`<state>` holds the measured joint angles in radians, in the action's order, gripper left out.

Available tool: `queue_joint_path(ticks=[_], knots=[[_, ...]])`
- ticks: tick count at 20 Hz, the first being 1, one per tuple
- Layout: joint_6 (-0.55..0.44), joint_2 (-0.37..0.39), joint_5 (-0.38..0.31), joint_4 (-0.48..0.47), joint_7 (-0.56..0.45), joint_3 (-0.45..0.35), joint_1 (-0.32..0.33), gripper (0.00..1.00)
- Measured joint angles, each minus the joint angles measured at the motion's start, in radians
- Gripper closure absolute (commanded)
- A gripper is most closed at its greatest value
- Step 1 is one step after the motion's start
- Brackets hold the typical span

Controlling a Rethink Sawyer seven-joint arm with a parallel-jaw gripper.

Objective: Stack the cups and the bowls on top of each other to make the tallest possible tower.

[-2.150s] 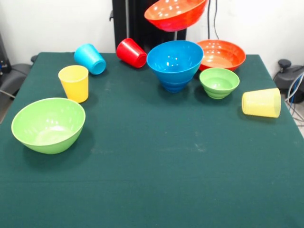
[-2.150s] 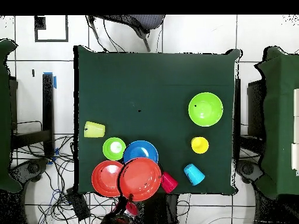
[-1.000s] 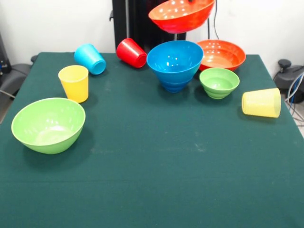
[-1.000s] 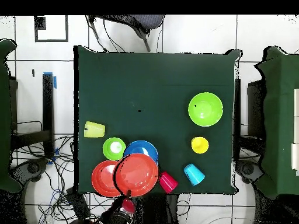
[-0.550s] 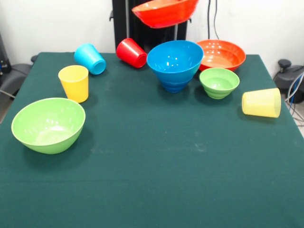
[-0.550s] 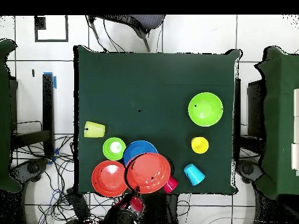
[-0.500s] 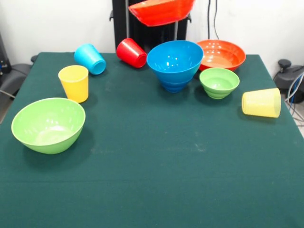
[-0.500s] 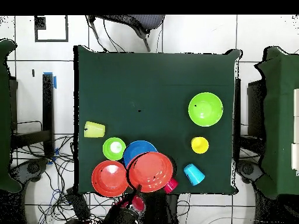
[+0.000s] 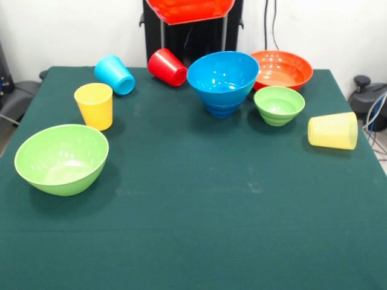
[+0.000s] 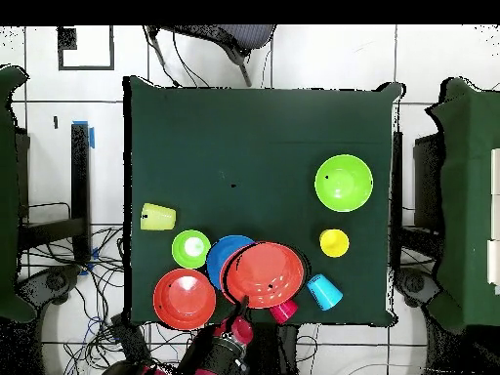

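An orange-red bowl (image 9: 190,10) hangs high above the table (image 9: 199,205), over the red cup (image 9: 167,66) and big blue bowl (image 9: 222,78) (the gripper's state I cannot tell).

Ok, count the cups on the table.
4: yellow cup upright by the big green bowl; light blue cup, red cup and pale yellow cup lying on their sides.
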<state>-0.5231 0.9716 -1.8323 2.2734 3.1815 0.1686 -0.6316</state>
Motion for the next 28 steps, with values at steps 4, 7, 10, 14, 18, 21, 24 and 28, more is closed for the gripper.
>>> queue_joint_path(ticks=[4,7,10,14,18,21,24,28], knots=[[-0.054,-0.030,-0.035,0.013,0.037,-0.041,0.020,1.00],[-0.089,-0.061,-0.052,0.023,0.071,-0.077,0.031,1.00],[-0.114,-0.091,-0.061,0.034,0.107,-0.113,0.042,1.00],[-0.126,-0.119,-0.069,0.050,0.152,-0.163,0.054,1.00],[-0.127,-0.143,-0.078,0.067,0.199,-0.209,0.057,1.00],[-0.127,-0.153,-0.084,0.078,0.223,-0.234,0.059,1.00],[-0.127,-0.157,-0.092,0.094,0.246,-0.264,0.066,1.00],[-0.127,-0.153,-0.104,0.123,0.282,-0.306,0.074,1.00]])
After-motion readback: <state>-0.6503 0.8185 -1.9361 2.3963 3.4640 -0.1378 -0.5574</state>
